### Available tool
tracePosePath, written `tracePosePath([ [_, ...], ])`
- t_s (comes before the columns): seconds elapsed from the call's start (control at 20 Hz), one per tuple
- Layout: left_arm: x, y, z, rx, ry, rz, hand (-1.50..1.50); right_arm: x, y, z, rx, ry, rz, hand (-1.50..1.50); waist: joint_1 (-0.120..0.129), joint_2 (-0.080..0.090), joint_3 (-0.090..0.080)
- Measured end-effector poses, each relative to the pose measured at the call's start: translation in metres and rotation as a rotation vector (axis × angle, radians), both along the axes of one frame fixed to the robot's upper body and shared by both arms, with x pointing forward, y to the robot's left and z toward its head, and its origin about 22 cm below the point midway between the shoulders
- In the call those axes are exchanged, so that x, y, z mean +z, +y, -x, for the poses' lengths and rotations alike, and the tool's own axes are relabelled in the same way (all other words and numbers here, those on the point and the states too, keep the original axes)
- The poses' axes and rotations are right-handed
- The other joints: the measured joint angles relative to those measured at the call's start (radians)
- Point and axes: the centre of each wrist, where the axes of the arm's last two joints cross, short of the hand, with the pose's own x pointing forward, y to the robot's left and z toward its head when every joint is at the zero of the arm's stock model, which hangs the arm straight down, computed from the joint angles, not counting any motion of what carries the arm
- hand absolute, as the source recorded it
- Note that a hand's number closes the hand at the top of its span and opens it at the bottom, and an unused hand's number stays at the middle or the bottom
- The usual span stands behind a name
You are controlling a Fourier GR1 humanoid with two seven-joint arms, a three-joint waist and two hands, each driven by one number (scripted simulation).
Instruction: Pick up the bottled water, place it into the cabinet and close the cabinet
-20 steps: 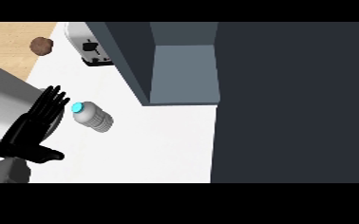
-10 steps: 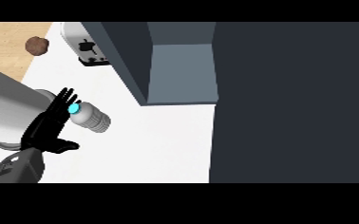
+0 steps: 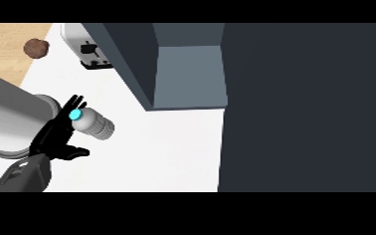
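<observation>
Head view, steeply down onto white counter.

Bottled water: standing upright on the counter at the left, blue cap toward upper left, clear ribbed body toward lower right. Outside the cabinet, well apart from it.

Left hand: black, entering from the lower-left corner on a grey forearm. Fingers straight and spread apart, pointing up and slightly right, alongside the cap end of the bottle. Fingertips just beside or touching the cap; actual contact not determinable. Thumb jutting right below the bottle, short of it. Nothing clasped; no curl round the bottle.

Right hand: not visible anywhere in the view.

Cabinet: grey-blue open box at upper centre, interior visible as a paler panel, dark side wall on its left. Large dark panel filling the right side of the view, adjoining the cabinet; whether door or front face not determinable.

Toaster: silver, with black lever, at the upper left on the counter, just beside the cabinet's left wall.

Large grey cylindrical body at the left edge, behind the hand; identity not determinable.

Wooden floor at the upper-left corner, with a small brown round object on it.
</observation>
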Motion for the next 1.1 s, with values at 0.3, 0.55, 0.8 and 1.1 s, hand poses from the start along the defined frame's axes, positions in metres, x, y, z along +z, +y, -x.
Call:
tracePosePath([
  [0.3,-0.008,-0.016,-0.003,-0.010,0.014,0.020,-1.50,0.002,0.000,-0.001,0.010,-0.004,-0.003,-1.50,-0.004,0.002,-0.001],
  [0.55,-0.013,-0.025,-0.003,-0.021,0.030,0.064,-1.50,-0.004,0.000,-0.006,0.012,-0.001,-0.005,-1.50,-0.006,0.004,-0.001],
  [0.8,-0.019,-0.034,-0.003,-0.051,0.055,0.122,-1.50,-0.006,0.001,-0.006,0.013,0.000,-0.010,-1.50,-0.005,0.003,-0.001],
  [1.1,-0.018,-0.044,-0.010,-0.085,0.078,0.184,-1.50,-0.010,0.003,-0.006,0.015,0.005,-0.014,-1.50,-0.008,0.004,-0.001],
])
